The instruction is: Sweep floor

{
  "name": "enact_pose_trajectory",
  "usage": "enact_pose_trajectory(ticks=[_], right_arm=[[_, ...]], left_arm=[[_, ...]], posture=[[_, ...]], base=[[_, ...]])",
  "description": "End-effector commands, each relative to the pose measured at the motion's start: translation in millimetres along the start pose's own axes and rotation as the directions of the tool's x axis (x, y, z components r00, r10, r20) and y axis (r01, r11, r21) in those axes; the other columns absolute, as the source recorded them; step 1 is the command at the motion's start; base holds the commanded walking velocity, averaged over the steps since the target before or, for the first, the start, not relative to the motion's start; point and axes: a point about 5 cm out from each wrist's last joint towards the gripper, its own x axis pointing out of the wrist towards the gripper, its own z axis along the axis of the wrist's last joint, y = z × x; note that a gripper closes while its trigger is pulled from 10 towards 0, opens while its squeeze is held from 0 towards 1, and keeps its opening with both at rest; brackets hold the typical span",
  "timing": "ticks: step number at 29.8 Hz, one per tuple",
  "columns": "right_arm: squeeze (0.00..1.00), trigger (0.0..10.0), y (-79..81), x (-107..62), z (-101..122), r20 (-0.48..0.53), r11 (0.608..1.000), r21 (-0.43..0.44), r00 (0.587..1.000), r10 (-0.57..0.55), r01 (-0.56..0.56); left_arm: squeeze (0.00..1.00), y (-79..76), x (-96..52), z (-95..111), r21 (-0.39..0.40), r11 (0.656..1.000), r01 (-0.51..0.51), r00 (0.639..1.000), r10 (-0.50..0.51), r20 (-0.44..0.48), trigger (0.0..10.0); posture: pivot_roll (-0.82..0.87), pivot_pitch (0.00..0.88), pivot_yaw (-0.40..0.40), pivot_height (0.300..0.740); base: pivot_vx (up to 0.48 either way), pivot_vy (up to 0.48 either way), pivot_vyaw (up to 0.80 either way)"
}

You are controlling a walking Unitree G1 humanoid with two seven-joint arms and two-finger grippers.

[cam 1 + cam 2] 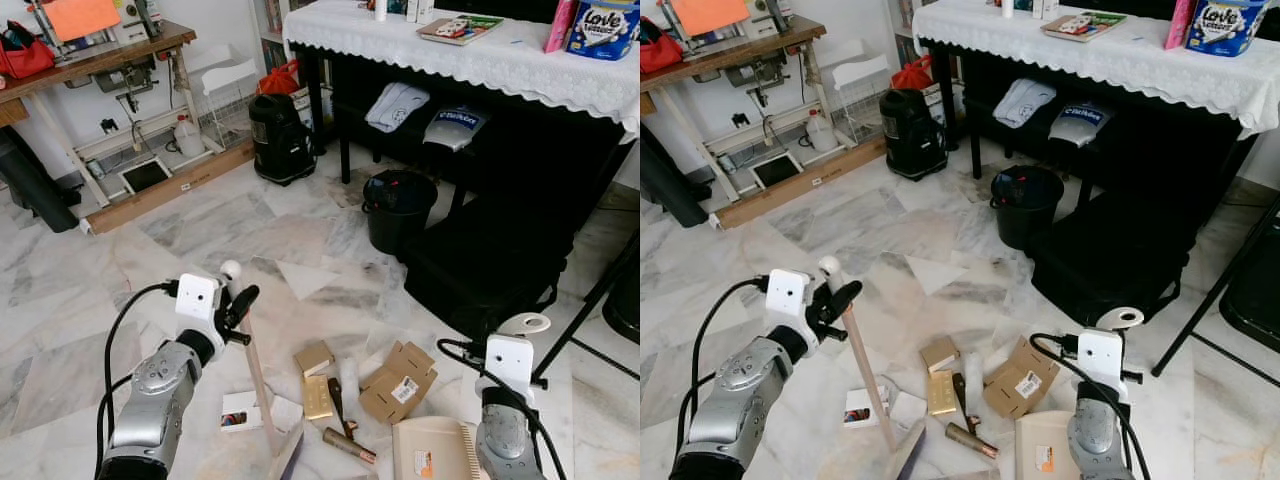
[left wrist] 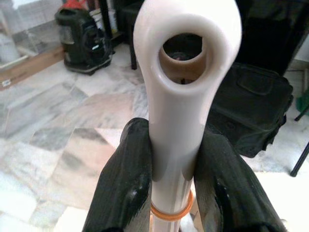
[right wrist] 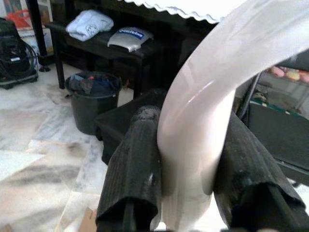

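My left gripper [image 1: 238,305] is shut on the cream top of a broom handle [image 2: 186,72], which ends in a hanging hole. Its wooden stick [image 1: 258,375] slants down to the broom head [image 1: 285,450] on the marble floor. My right gripper [image 3: 190,159] is shut on the curved white handle [image 1: 525,323] of a beige dustpan [image 1: 435,450] that rests at the lower edge. Between broom and dustpan lies litter: a flattened cardboard box [image 1: 398,383], a small tan box [image 1: 314,358], a gold box [image 1: 318,397], a brown tube [image 1: 348,445] and a white card [image 1: 240,412].
A black bin [image 1: 398,208] and a black case [image 1: 490,265] stand ahead on the right, in front of a table with a white cloth [image 1: 480,55]. A black vacuum [image 1: 280,138] and a workbench [image 1: 90,65] are at the back left. A black stand leg [image 1: 590,300] slants at right.
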Motion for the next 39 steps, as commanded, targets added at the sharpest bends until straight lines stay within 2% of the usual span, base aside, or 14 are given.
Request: enact_pose_trajectory(ticks=[1, 7, 18, 30, 39], right_arm=[[0.00, 10.0, 1.5, -14.1, -19, -0.105, 0.999, -0.024, 0.994, 0.034, -0.037], [0.00, 10.0, -1.7, -16.3, -24, -0.134, 0.999, -0.027, 0.990, 0.037, -0.041], [0.00, 10.0, -2.3, -15.4, -26, -0.153, 0.998, -0.015, 0.987, 0.050, -0.053], [0.00, 10.0, -0.9, -15.6, -28, -0.176, 0.998, -0.010, 0.983, 0.057, -0.060], [0.00, 10.0, -2.1, -15.6, -29, -0.189, 0.998, -0.013, 0.980, 0.056, -0.059]], left_arm=[[0.00, 2.6, 1.2, 3, -0.009, 1.000, -0.016, 1.000, 0.017, 0.019, 10.0], [0.00, 0.7, 3.6, 3, -0.027, 0.998, -0.049, 0.998, 0.050, 0.042, 10.0], [0.00, -1.6, 7.4, 2, -0.043, 0.999, -0.015, 0.999, 0.017, 0.043, 10.0], [0.00, -5.6, 9.5, 5, -0.083, 0.996, 0.036, 0.997, -0.031, 0.064, 10.0], [0.00, -11.1, 10.0, 5, -0.119, 0.985, 0.122, 0.992, -0.119, 0.034, 10.0]], posture=[[0.00, 0.000, 0.122, 0.740], [-0.01, 0.000, 0.120, 0.740], [-0.01, 0.000, 0.117, 0.740], [-0.01, 0.000, 0.120, 0.740], [0.00, 0.000, 0.119, 0.740]], base=[[0.000, 0.000, 0.00], [0.000, 0.000, 0.00], [0.000, 0.000, 0.00], [0.000, 0.000, 0.00], [0.000, 0.000, 0.00]])
